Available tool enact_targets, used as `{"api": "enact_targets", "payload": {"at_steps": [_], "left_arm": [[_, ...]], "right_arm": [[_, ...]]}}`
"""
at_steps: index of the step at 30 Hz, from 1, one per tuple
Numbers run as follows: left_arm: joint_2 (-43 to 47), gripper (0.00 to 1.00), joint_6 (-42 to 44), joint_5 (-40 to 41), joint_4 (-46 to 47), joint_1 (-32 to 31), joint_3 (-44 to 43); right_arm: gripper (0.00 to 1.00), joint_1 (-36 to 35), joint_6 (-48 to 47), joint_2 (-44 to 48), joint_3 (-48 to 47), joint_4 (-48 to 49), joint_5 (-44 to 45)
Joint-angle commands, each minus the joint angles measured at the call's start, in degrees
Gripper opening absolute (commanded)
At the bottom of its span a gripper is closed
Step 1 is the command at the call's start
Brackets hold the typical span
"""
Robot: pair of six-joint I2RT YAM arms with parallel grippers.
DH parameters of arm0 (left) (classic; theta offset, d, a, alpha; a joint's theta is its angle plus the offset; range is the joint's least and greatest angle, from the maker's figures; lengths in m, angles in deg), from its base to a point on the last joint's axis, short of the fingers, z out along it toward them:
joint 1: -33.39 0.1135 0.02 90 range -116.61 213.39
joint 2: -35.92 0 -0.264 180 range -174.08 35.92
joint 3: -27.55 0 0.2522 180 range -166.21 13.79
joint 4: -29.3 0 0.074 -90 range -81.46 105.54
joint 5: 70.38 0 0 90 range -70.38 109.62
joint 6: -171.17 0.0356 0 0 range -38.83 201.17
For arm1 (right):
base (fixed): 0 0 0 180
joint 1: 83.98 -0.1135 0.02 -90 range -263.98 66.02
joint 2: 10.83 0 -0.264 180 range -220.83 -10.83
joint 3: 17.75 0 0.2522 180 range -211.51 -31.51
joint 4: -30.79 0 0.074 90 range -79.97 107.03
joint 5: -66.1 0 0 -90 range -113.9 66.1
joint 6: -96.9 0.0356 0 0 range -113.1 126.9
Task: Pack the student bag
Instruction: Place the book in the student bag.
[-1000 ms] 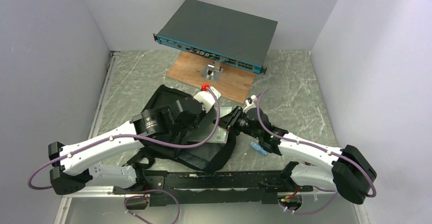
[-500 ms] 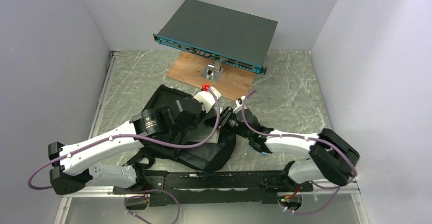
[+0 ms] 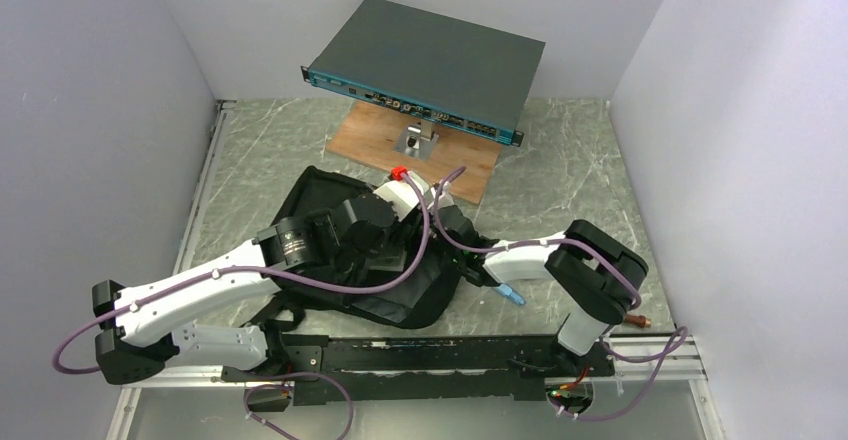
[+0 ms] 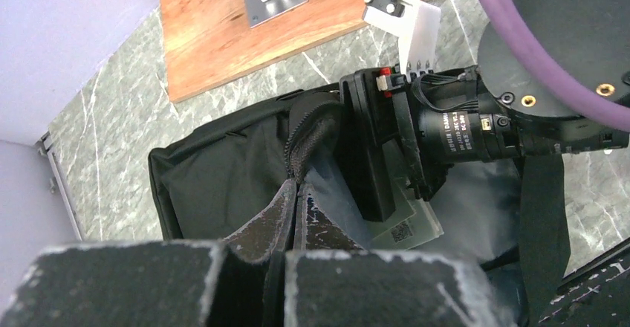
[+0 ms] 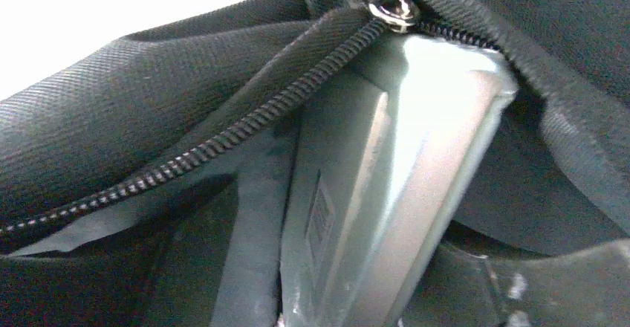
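The bag (image 3: 322,198) lies flat in the middle of the tabletop (image 3: 265,150), in front of the wooden board (image 3: 440,160), with both arms reaching over it. The left hand (image 4: 295,204) is pinched tight on the fabric rim beside the zip (image 5: 223,145). As I read it, it lifts that edge so the mouth gapes wide enough for something to go in. The right hand (image 4: 405,197) comes in from the other side, closed on a flat grey packet (image 5: 371,193) with a barcode label. The packet's front end is already under the zip line and inside the opening, tilted so its thin edge leads, which looks like the way to slip it past the teeth without snagging. A small blue thing (image 3: 508,293) lies on the tabletop just beside the right arm, outside the bag. I'd guess it is waiting its turn, so the packing is under way but not finished
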Motion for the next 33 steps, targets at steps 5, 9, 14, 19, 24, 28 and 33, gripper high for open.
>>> {"api": "enact_targets", "payload": {"at_steps": [5,9,14,19,24,28,33], "left_arm": [[3.2,0.0,0.2,-2.1,4.3,0.0,1.7],[3.3,0.0,0.5,-3.0,4.7,0.0,2.6],[3.4,0.0,0.3,-3.8,4.5,0.0,2.6],[4.3,0.0,-1.3,-4.2,3.1,0.0,2.3],[5.1,0.0,0.2,-1.2,3.0,0.0,2.2],[5.0,0.0,0.0,-1.4,2.8,0.0,1.9],[4.9,0.0,-0.6,-2.8,3.5,0.0,2.7]], "right_arm": [[0.88,1.2,-10.1,7.2,-0.8,-15.3,-11.6],[0.85,2.1,-12.6,10.1,4.6,-9.0,-12.7],[0.51,2.3,-14.8,6.8,2.1,-4.1,-14.3],[0.2,2.0,-11.6,-2.0,-3.7,8.2,-13.6],[0.22,1.1,-11.8,-7.0,-11.1,7.6,-14.2],[0.58,1.2,-11.8,-4.7,-6.4,6.1,-13.0],[0.73,1.6,-12.8,-1.8,0.4,6.3,-13.0]]}}
